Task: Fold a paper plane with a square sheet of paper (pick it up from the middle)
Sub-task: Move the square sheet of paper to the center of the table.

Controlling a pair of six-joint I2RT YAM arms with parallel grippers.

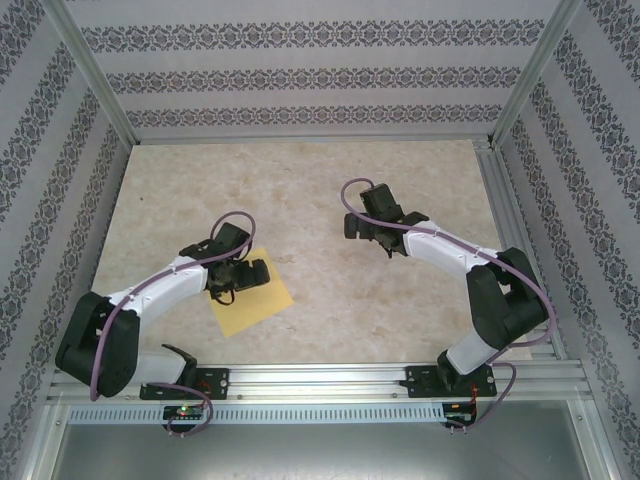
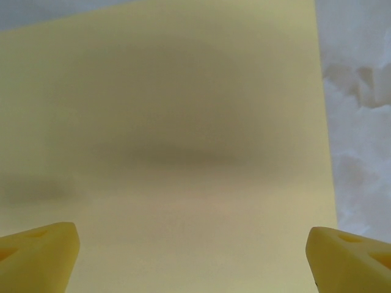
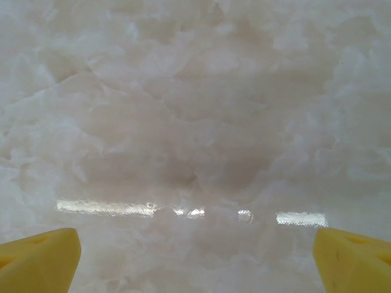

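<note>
The square sheet of paper (image 1: pixel 252 300) is plain yellow and lies flat on the marble table, turned like a diamond, near the front left. My left gripper (image 1: pixel 240 275) hangs low over its middle, jaws wide open. In the left wrist view the paper (image 2: pixel 183 134) stretches flat beneath the left gripper (image 2: pixel 192 256), whose yellow fingertips (image 2: pixel 43 250) stand far apart with nothing between them. My right gripper (image 1: pixel 383 226) is open over bare marble right of centre. Its right wrist view has the right gripper (image 3: pixel 195 256) with yellow fingertips (image 3: pixel 351 256) spread over empty tabletop.
The marble tabletop (image 1: pixel 310 200) is ringed by patterned walls and an aluminium frame (image 1: pixel 500 190). A metal rail (image 1: pixel 320 385) with both arm bases runs along the near edge. In the left wrist view the paper's right edge meets bare marble (image 2: pixel 360 122).
</note>
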